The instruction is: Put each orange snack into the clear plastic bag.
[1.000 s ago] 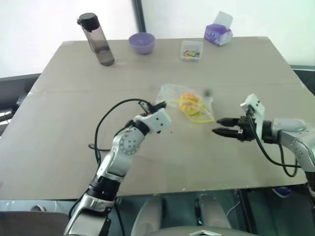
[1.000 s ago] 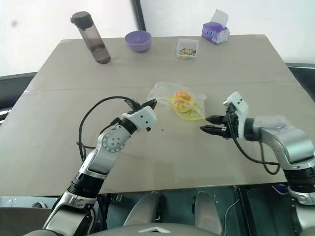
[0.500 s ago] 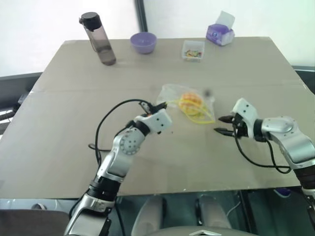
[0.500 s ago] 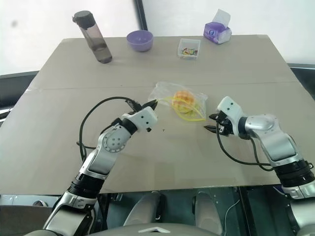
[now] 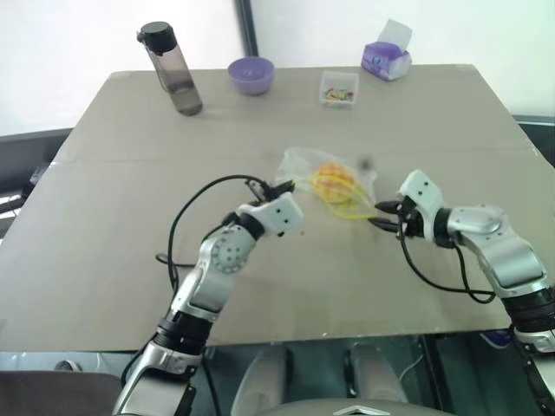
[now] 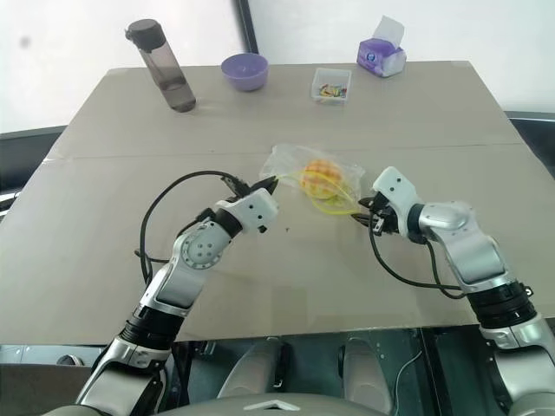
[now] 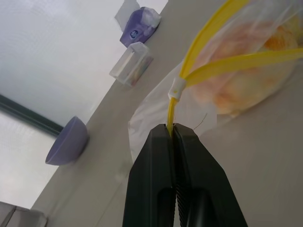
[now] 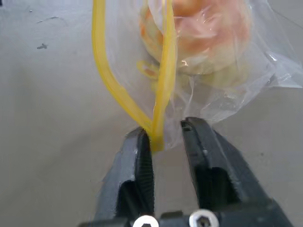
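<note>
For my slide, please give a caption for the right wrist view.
Right gripper, partly open, straddles the yellow zip strip of the clear plastic bag holding the orange bun.

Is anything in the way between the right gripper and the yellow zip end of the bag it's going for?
Nothing visible. The right gripper has its jaws slightly apart around the yellow strip end of the clear plastic bag. The left gripper is shut on the strip's other end, and the orange snack already sits inside.

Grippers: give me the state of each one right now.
Left gripper: shut on the clear plastic bag's yellow strip.
Right gripper: fingers apart around the strip's other end, not yet clamped.
</note>
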`<state>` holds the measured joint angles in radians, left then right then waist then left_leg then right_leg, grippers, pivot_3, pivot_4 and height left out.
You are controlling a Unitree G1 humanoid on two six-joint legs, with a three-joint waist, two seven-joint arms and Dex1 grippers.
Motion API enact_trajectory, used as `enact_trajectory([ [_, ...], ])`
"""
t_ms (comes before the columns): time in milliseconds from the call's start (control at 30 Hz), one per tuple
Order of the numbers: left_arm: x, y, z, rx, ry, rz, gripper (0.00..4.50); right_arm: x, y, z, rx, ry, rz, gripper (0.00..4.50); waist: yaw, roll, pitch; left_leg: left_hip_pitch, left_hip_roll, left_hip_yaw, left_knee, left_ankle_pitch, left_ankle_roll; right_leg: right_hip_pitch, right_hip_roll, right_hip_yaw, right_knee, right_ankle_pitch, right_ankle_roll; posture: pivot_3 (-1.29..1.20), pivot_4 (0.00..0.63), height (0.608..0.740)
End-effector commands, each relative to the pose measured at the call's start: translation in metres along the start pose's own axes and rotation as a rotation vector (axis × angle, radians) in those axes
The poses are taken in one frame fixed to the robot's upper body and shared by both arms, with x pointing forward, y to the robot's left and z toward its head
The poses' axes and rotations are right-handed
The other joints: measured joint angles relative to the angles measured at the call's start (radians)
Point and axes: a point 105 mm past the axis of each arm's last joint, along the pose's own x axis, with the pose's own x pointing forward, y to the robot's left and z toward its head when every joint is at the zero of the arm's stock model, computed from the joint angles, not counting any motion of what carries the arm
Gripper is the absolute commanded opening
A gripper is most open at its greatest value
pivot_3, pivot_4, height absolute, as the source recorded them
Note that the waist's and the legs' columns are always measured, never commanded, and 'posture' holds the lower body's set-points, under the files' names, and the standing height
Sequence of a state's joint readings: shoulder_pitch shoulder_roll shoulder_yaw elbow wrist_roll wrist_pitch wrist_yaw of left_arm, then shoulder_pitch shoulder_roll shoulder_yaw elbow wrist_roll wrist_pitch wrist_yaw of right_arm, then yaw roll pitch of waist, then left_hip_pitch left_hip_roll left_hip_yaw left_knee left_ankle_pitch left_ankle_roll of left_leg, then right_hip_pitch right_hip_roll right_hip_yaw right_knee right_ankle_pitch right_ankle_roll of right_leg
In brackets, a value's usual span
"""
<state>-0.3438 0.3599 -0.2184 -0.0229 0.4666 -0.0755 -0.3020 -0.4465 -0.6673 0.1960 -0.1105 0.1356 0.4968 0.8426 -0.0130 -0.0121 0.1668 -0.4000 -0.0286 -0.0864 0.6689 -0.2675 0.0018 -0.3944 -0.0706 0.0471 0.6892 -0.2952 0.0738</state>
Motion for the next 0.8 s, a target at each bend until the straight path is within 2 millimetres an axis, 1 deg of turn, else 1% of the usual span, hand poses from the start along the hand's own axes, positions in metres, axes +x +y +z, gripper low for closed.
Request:
enact_trajectory([
  [33, 0.002, 0.005, 0.011, 0.009, -0.049, 0.012, 0.0, -0.007, -0.007, 0.017, -0.046, -0.046, -0.034, 0.04, 0.0, 0.0, 0.0, 0.0, 0.0, 0.0, 0.0, 0.0, 0.0, 0.0, 0.0, 0.0, 0.0, 0.0, 0.0, 0.0, 0.15, 0.74],
  [200, 0.002, 0.006, 0.01, 0.005, -0.048, 0.014, 0.0, -0.009, -0.01, 0.018, -0.051, -0.06, -0.057, 0.04, 0.0, 0.0, 0.0, 0.0, 0.0, 0.0, 0.0, 0.0, 0.0, 0.0, 0.0, 0.0, 0.0, 0.0, 0.0, 0.0, 0.15, 0.74],
  [233, 0.003, 0.01, 0.011, 0.001, -0.049, 0.024, 0.0, -0.009, -0.015, 0.021, -0.051, -0.07, -0.081, 0.04, 0.0, 0.0, 0.0, 0.0, 0.0, 0.0, 0.0, 0.0, 0.0, 0.0, 0.0, 0.0, 0.0, 0.0, 0.0, 0.0, 0.15, 0.74],
  [300, 0.008, 0.028, 0.016, -0.002, -0.065, 0.077, 0.0, -0.015, -0.035, 0.034, -0.079, -0.118, -0.18, 0.04, 0.0, 0.0, 0.0, 0.0, 0.0, 0.0, 0.0, 0.0, 0.0, 0.0, 0.0, 0.0, 0.0, 0.0, 0.0, 0.0, 0.15, 0.74],
  [367, 0.014, 0.051, 0.024, 0.01, -0.092, 0.138, 0.0, -0.025, -0.057, 0.053, -0.11, -0.181, -0.284, 0.04, 0.0, 0.0, 0.0, 0.0, 0.0, 0.0, 0.001, 0.0, 0.0, 0.0, 0.0, 0.0, 0.001, 0.0, 0.0, 0.0, 0.15, 0.74],
  [433, 0.018, 0.07, 0.032, 0.021, -0.119, 0.182, 0.0, -0.034, -0.072, 0.066, -0.133, -0.222, -0.348, 0.04, 0.0, 0.0, 0.0, 0.0, 0.0, 0.0, 0.001, 0.0, 0.0, 0.0, 0.0, 0.0, 0.002, 0.0, 0.0, 0.0, 0.15, 0.74],
  [500, 0.022, 0.089, 0.047, 0.031, -0.163, 0.221, 0.0, -0.048, -0.088, 0.081, -0.168, -0.262, -0.402, 0.04, 0.0, 0.0, 0.0, 0.0, 0.0, 0.0, 0.0, 0.002, -0.003, 0.0, 0.0, 0.0, 0.001, 0.0, 0.0, 0.0, 0.15, 0.74],
  [533, 0.024, 0.097, 0.058, 0.045, -0.2, 0.225, 0.0, -0.056, -0.095, 0.088, -0.197, -0.269, -0.424, 0.04, 0.0, 0.0, 0.0, 0.0, 0.0, 0.0, 0.0, 0.002, -0.003, 0.0, 0.0, 0.0, 0.0, 0.0, 0.0, 0.0, 0.15, 0.74],
  [600, 0.026, 0.103, 0.073, 0.055, -0.245, 0.215, 0.0, -0.063, -0.101, 0.094, -0.22, -0.271, -0.423, 0.04, 0.0, 0.0, 0.0, -0.002, 0.0, -0.001, 0.0, 0.002, -0.004, -0.001, 0.0, -0.001, -0.002, 0.0, 0.0, 0.0, 0.15, 0.74],
  [667, 0.028, 0.099, 0.08, 0.051, -0.266, 0.187, 0.0, -0.059, -0.095, 0.094, -0.22, -0.272, -0.378, 0.04, -0.001, 0.0, 0.0, -0.002, -0.001, 0.0, 0.0, 0.002, -0.004, 0.0, 0.0, -0.001, -0.004, 0.0, 0.0, 0.0, 0.15, 0.74],
  [767, 0.029, 0.088, 0.078, 0.042, -0.257, 0.153, 0.0, -0.052, -0.082, 0.084, -0.227, -0.231, -0.306, 0.81, -0.005, 0.0, 0.0, -0.003, 0.0, 0.0, -0.002, 0.002, -0.004, 0.0, 0.0, -0.001, -0.008, 0.0, 0.0, 0.0, 0.15, 0.74],
  [800, 0.029, 0.085, 0.077, 0.039, -0.25, 0.144, 0.0, -0.051, -0.076, 0.08, -0.225, -0.199, -0.268, 1.32, -0.005, 0.0, 0.0, -0.004, 0.0, 0.0, -0.002, 0.002, -0.004, 0.0, 0.0, -0.001, -0.009, 0.0, 0.0, 0.0, 0.15, 0.74],
])
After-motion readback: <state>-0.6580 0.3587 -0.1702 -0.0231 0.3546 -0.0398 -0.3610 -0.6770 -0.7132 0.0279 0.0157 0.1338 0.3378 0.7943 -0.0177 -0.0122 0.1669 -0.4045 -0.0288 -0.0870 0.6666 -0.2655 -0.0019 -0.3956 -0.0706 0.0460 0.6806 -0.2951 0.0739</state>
